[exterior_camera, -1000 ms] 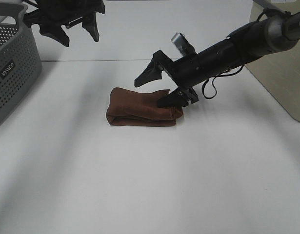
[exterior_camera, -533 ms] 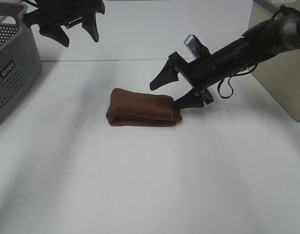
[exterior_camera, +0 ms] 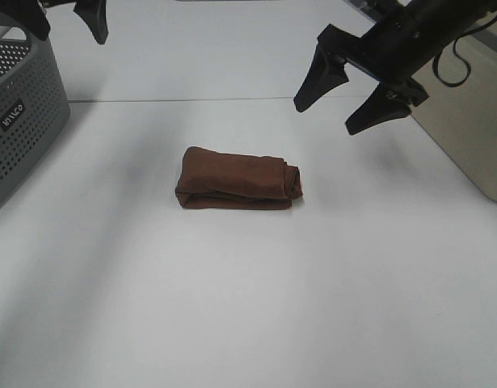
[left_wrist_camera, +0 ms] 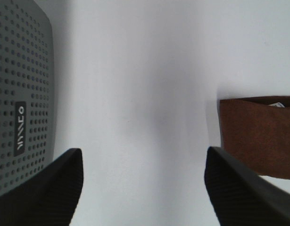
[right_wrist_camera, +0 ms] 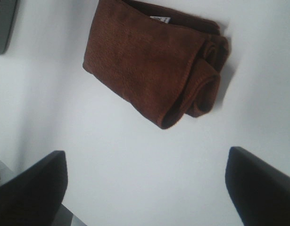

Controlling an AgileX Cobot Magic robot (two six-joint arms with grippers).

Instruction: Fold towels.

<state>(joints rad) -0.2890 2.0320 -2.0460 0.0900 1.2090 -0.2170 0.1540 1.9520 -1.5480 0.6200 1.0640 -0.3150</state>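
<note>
A grey perforated basket stands at the white desk's left edge. Above the far-left corner, the left gripper hangs partly open, holding nothing. The folded reddish-brown towel lies near the desk's middle. Above the far-right area, the right gripper hovers, fingers apart and empty.
</note>
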